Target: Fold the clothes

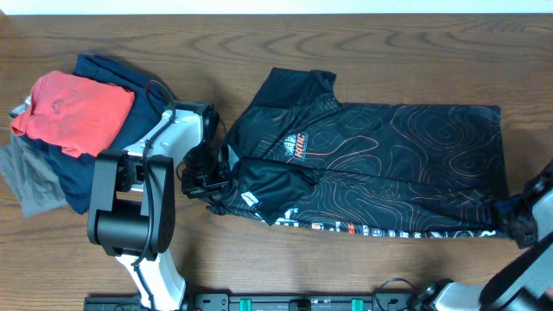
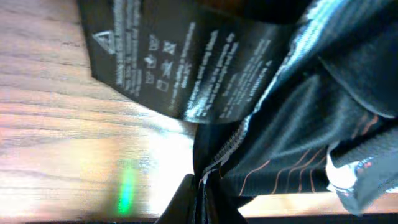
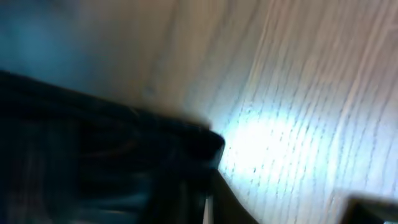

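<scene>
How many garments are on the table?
4. The black jersey lies spread at centre-right; the pile at far left holds a red shirt on top, a navy garment under it, a grey one at its lower edge. Others may be hidden.

The jersey (image 1: 406, 164) is smooth, faintly sheeny cloth, apparently synthetic; the table (image 1: 346, 43) is grained, glossy wood.

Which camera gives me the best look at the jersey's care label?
Left wrist: the black care label fills the upper frame, washing symbols visible. Overhead shows the jersey but no label; right wrist shows blurred dark cloth and bare table.
</scene>
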